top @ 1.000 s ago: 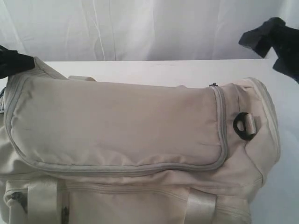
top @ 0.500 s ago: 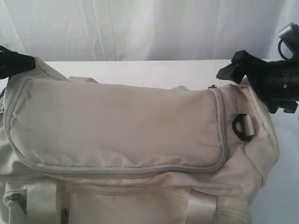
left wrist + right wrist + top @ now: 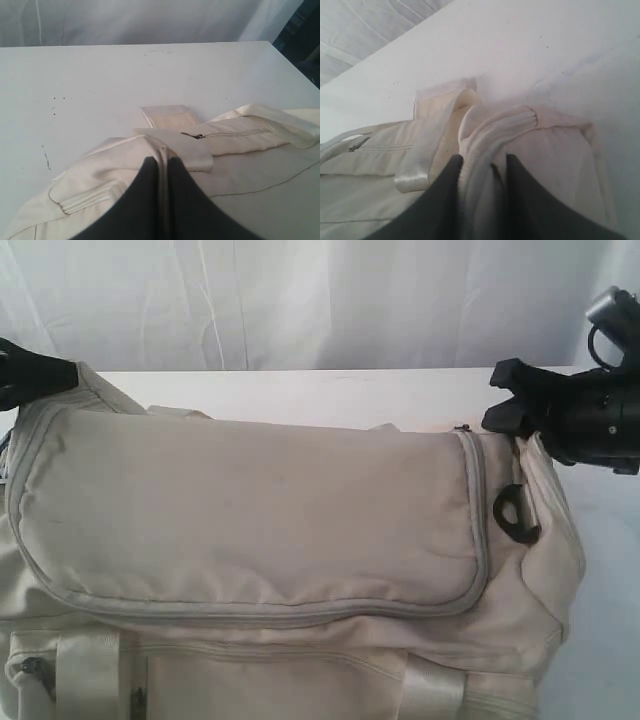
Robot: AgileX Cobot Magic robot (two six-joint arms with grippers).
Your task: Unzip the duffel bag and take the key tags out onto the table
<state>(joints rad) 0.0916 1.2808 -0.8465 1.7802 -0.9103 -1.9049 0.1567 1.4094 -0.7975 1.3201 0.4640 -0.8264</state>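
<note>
The cream duffel bag (image 3: pixel 260 510) fills the table (image 3: pixel 300 390), its grey zipper (image 3: pixel 300 608) running closed round the top flap. My left gripper (image 3: pixel 70 374) is at the bag's far left corner, shut on a thin seam of fabric (image 3: pixel 161 159). At the bag's right end my right gripper (image 3: pixel 505 405) has its fingers pressed onto a thick fold of the fabric (image 3: pixel 482 160). A small zip pull (image 3: pixel 458 426) sits at the flap's far right corner. The key tags are hidden.
A black ring (image 3: pixel 515 517) hangs on a strap loop at the bag's right end. Pale webbing straps (image 3: pixel 430 690) run down the near side. White cloth (image 3: pixel 320 300) hangs behind the table. A pocket zipper (image 3: pixel 198 135) lies on the bag's far side.
My right gripper came down from the upper right to the bag's right end and closed on a fold of it. That end of the bag has not lifted. The left gripper held still.
</note>
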